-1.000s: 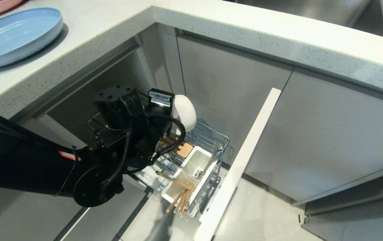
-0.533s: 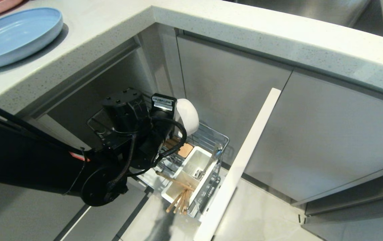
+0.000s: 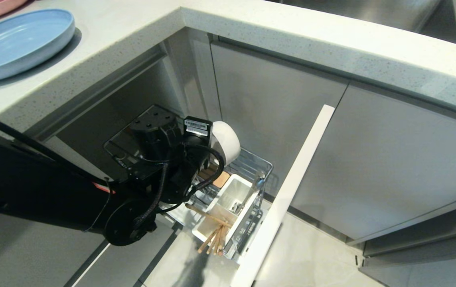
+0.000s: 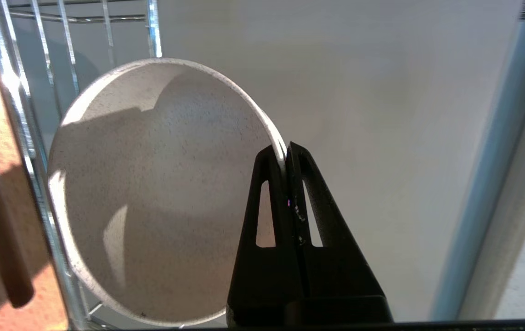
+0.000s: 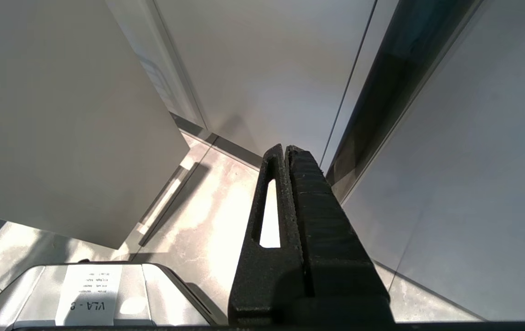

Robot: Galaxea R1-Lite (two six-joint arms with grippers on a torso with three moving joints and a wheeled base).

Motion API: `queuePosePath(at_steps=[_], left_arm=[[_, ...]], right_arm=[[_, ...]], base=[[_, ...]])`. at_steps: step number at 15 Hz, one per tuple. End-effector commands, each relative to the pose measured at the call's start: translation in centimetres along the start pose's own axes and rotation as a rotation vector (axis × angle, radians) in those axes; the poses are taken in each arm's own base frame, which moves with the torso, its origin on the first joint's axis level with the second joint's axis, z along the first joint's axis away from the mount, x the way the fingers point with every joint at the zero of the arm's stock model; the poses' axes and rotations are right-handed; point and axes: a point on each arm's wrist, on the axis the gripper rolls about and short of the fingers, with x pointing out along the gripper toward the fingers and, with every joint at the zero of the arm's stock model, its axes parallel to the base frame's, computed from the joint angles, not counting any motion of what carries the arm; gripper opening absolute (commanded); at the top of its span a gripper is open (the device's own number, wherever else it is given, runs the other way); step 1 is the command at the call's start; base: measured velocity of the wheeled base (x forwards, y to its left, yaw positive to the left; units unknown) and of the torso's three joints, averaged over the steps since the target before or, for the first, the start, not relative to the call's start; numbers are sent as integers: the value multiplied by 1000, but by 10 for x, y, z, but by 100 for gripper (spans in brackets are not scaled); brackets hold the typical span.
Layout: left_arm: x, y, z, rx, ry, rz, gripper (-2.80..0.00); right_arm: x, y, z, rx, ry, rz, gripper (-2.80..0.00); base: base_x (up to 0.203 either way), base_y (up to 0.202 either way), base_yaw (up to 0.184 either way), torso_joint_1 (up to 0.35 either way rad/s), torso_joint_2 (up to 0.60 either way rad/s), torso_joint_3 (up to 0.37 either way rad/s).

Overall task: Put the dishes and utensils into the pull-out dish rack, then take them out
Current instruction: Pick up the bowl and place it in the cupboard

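One blue plate (image 3: 16,42) sits on countertop (image 3: 140,36).

Head view looks down; left wrist view closely shares its bowl (image 3: 228,141).

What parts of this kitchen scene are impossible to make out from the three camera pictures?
- Rear of the chrome wire pull-out dish rack: head view, hidden behind the black left arm.
- Whether the off-white round bowl, pinched at its rim by the left gripper, touches the rack: hidden in both views.
- Silver metal spoons in the white plastic caddy: too small to count.
- Pale-blue round plate: cut off by the edge.
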Motion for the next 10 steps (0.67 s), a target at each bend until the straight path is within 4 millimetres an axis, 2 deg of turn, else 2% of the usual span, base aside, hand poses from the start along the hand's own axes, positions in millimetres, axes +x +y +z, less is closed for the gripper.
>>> queuePosePath(at_steps=[1,10], left_arm=[[1,3,-1,-6,-2,5,-280],[5,11,-6,-19,6,27,-280]], right_arm=[[0,0,-1,1,-3,0,-280],[0,0,0,1,-3,0,-280]], base=[[0,0,0,0,0,0],[0,0,0,0,0,0]])
